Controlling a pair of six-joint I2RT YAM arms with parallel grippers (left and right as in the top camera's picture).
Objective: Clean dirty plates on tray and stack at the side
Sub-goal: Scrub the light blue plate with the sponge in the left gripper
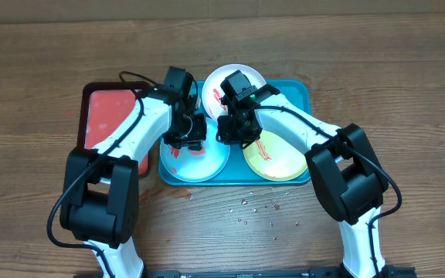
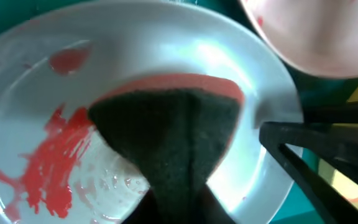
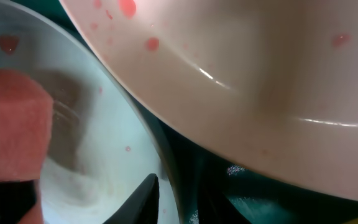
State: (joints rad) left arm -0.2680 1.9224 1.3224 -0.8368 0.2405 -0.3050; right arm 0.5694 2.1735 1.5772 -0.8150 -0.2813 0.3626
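The turquoise tray [image 1: 300, 96] holds three plates. The white plate [image 1: 216, 83] is at the back, the light blue plate [image 1: 207, 164] front left, the yellow-green plate [image 1: 280, 161] front right, each with red smears. My left gripper [image 1: 185, 137] is shut on a pink sponge with a dark green scrub side [image 2: 173, 118] and presses it on the light blue plate [image 2: 42, 81], beside a red sauce smear [image 2: 55, 155]. My right gripper [image 1: 230, 133] is shut on the light blue plate's right rim [image 3: 104, 124], with its fingers [image 3: 173, 199] on either side. The white plate [image 3: 260, 62] lies just beyond.
A smaller red tray [image 1: 107, 116] with a dark rim lies left of the turquoise tray, under my left arm. Small droplets or crumbs [image 1: 257, 205] are scattered on the wooden table in front of the tray. My two arms meet closely over the tray's middle.
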